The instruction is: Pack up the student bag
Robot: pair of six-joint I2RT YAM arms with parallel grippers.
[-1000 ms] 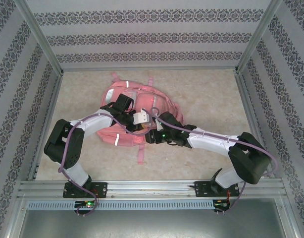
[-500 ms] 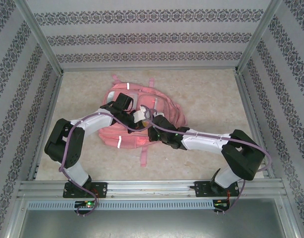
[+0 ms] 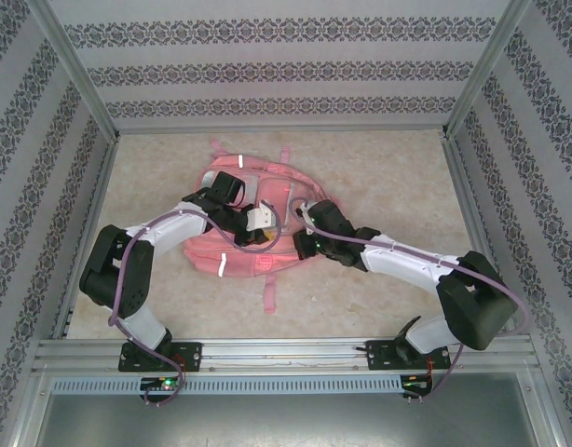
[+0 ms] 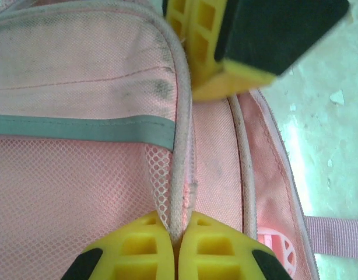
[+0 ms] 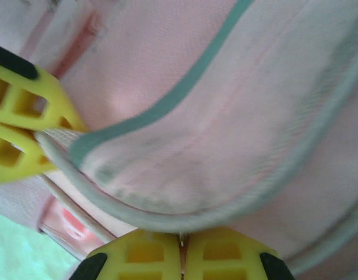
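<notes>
The student bag, a pink backpack with silver strips, lies flat mid-table, and both grippers are on its upper middle. My left gripper is shut on the bag's grey piped pocket edge; the wrist view shows the piping and white mesh pinched between its yellow fingertips. My right gripper sits just to the right of it, its fingertips shut on the curved piped rim of a bag flap. Each gripper shows in the other's wrist view: the right's fingers, the left's fingers.
The beige tabletop stretches to the right and behind the bag. Patterned walls and aluminium posts close in three sides. A loose pink strap trails toward the near metal rail.
My right gripper has shut and shifted right and farther from the near edge, onto the bag's flap. The bag's right side has drawn in a little. The left gripper holds its place.
</notes>
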